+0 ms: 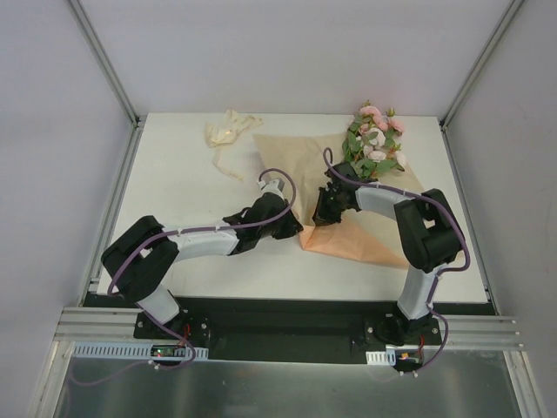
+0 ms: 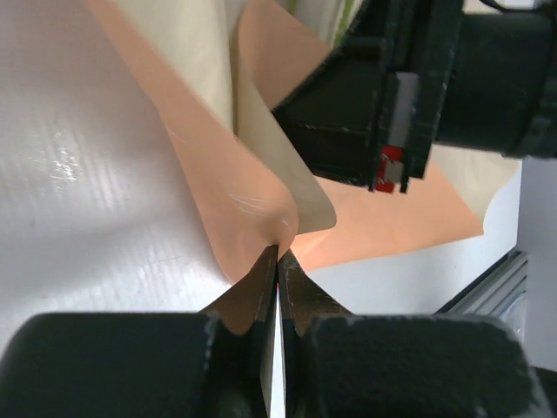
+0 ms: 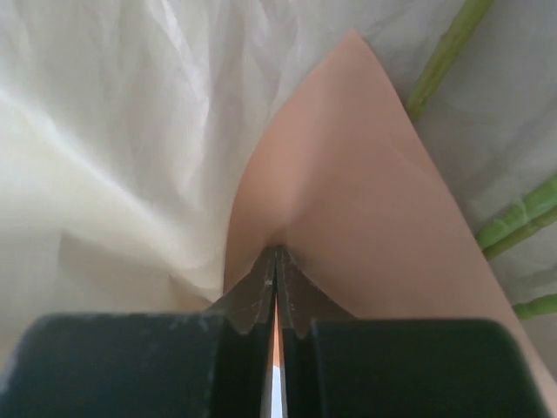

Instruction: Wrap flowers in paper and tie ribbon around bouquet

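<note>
Paper (image 1: 291, 161): lies open on the table (image 1: 191, 200), dull tan face up beyond both claws, with a peach-orange flap showing on the near side beneath the right arm
Left claw (image 2: 278, 261): jaws pressed fully together on a pinched fold of the paper; the peach face wraps the fingertips, and the sheet rises straight ahead of them and curls over to the right
Right claw (image 3: 277, 259): jaws also closed tight, gripping a peach fold of the paper that fans out ahead of the fingertips into a pointed flap
Claw to claw: they face each other over the near left part of the sheet, close but apart; in the left wrist view the right claw's black body sits just ahead and to the right of the left fingertips
Flowers (image 1: 376, 139): beyond the right claw and slightly to its right, at the far right corner of the sheet, blooms pointing away
Stems (image 3: 513, 222): on the pale face of the paper, ahead and to the right of the right claw's fingertips, clear of them
Ribbon (image 1: 228, 132): bunched on the table well beyond the left claw and to its left, just beside the paper's far left edge, touching neither claw
Wrapping: sheet not yet closed round the stems
</note>
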